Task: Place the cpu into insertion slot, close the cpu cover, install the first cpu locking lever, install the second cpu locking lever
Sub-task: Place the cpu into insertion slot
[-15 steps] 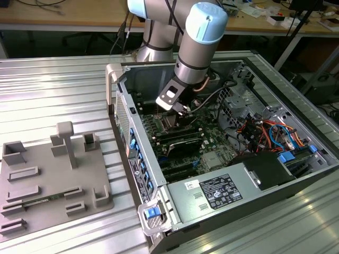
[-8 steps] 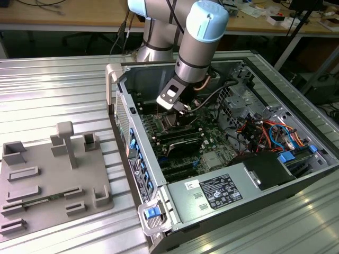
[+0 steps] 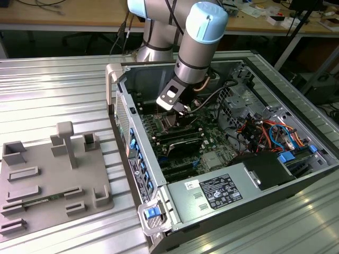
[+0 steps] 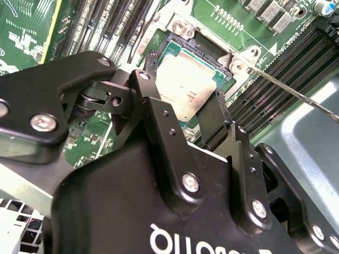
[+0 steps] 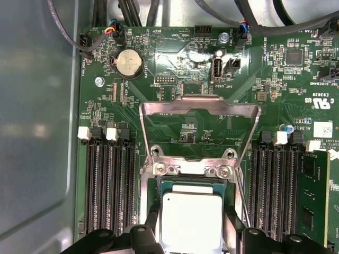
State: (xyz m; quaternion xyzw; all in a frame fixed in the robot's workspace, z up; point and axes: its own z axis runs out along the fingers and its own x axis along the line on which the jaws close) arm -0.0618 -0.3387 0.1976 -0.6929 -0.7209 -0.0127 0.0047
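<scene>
Hand [image 4: 178,95] snug around silvery square cpu [image 4: 186,84]

Arm [image 3: 198,50] bent downward, end effector [image 3: 177,110] clamped on the cpu [image 4: 185,84].

In the exterior view the grey arm, capped in pale blue at its joints, leaned in from the top edge. Its last wrist segment [image 3: 192,71] slanted down toward the exterior view's left, with the end effector low at its tip. In the second wrist view the black end effector body spread wide, and its two fingers [image 4: 142,87] stood parted to the cpu's width, one against each opposite edge. In the first wrist view both dark fingertips [image 5: 152,222] flanked the cpu's sides, touching them.
</scene>
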